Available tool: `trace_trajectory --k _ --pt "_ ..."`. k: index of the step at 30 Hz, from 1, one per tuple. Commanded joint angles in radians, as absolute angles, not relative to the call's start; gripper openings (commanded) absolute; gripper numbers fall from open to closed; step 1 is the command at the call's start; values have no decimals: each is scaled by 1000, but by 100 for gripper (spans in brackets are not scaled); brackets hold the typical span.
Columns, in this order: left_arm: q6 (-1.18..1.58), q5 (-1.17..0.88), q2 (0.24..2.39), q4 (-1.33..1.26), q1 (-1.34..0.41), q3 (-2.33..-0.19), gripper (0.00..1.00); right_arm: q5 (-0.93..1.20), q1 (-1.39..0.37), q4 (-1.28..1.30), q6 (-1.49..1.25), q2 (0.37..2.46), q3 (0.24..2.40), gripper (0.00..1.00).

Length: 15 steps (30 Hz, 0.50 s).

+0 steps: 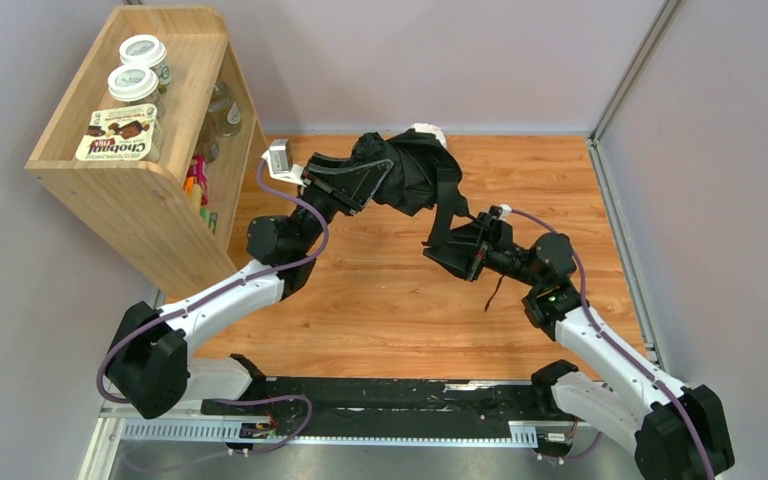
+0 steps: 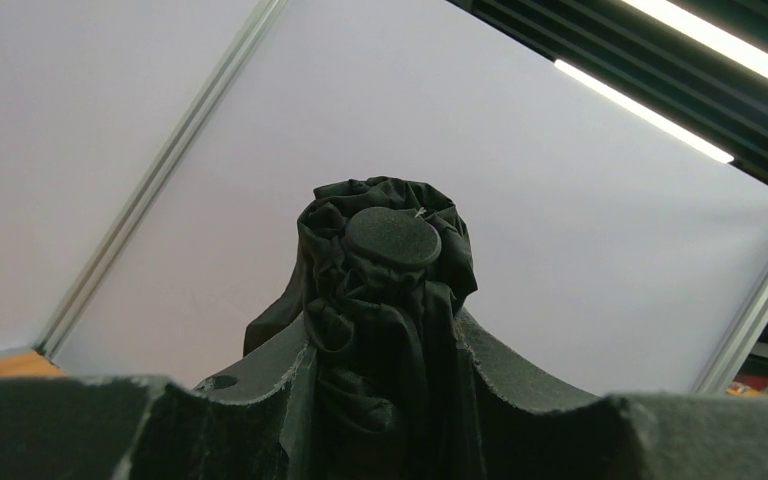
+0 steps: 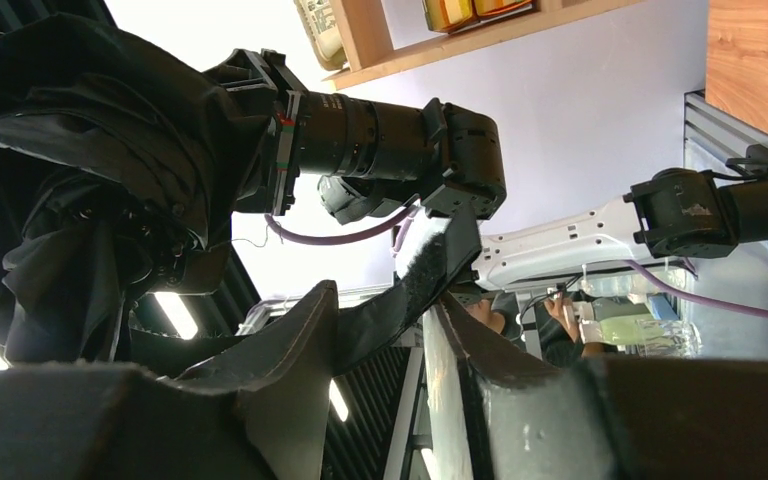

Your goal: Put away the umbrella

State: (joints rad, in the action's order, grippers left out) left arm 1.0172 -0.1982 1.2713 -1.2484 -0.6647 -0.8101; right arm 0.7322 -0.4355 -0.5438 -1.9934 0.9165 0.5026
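**Umbrella held up between two hands at the far middle of the counter**

The umbrella point(image 1: 415, 170) is held off the wooden counter point(image 1: 380, 320), at its far middle, to the right of the wooden shelf point(image 1: 130, 195). Its black fabric is loosely bunched rather than neatly wrapped.

The bundle is gripped by the left hand point(image 1: 375, 175), which is reached in from the shelf side. In the left wrist view the crumpled fabric is seen wedged between the two fingers point(image 2: 260, 380), with both pressed against it. A round black cap point(image 2: 393, 237) is seen at the end of the bundle, just beyond the fingertips.

A flat black strap point(image 3: 415, 290) is led down from the bundle to the right hand point(image 1: 450, 238), which is placed just below and to the right of the umbrella. In the right wrist view the strap is seen passing between that hand's fingers point(image 3: 295, 345), which are set a narrow way apart. The strap is not yet pinched. A thin dark cord point(image 1: 495, 290) is seen hanging beside the right wrist, above the counter.

On top of the shelf two white-lidded cups point(image 1: 138, 70) and a yoghurt carton point(image 1: 118, 135) are stood, well apart from the umbrella.
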Motion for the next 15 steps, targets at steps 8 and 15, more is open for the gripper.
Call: trace_trajectory --k 8,15 --pt "1068 -232 1278 -1365 -666 -838 0 696 -437 -684 -2554 966 511 39" --pt "1133 -201 1308 -1411 -684 -834 0 654 -440 -759 -2498 1003 512 0"
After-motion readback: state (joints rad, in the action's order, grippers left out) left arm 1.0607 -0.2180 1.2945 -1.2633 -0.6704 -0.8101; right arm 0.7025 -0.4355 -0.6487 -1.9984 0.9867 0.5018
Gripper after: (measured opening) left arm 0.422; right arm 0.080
